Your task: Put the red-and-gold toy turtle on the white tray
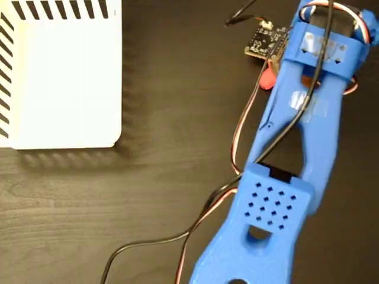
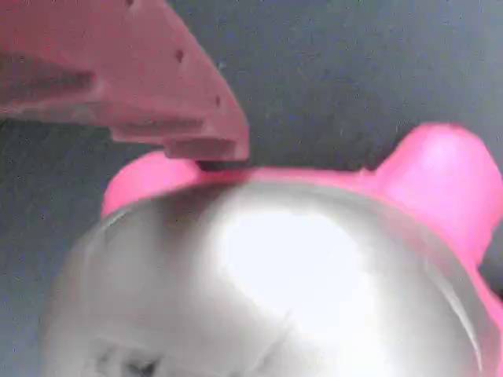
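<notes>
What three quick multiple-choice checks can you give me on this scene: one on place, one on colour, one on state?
1. Where does the white tray lie in the fixed view?
A. upper left
B. lower right
C. under the arm

2. What colour is the arm in the fixed view?
A. yellow
B. blue
C. white

3. Where is the toy turtle now?
A. on the tray
B. stacked on a second turtle
C. off the tray, on the dark table

Answers:
1 A: the tray fills the upper left corner.
2 B: every arm part is blue.
3 C: only a red bit shows beside the arm's end, far right of the tray; the tray is bare.
</notes>
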You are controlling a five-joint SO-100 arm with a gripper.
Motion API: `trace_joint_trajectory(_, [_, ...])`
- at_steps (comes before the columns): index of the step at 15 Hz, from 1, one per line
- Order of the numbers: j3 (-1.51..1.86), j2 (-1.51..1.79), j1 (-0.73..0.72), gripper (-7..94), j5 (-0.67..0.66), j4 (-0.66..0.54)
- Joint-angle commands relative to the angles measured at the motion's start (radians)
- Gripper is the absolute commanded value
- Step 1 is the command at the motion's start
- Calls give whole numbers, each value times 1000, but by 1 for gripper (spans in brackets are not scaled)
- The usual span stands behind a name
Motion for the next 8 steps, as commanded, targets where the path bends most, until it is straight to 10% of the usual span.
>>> trace_joint_trajectory(1, [-31,23,0,62,8,-34])
trace_joint_trajectory(5, [-18,11,-2,41,-2,-80])
trace_joint_trajectory(8, [26,54,-3,0,26,-114])
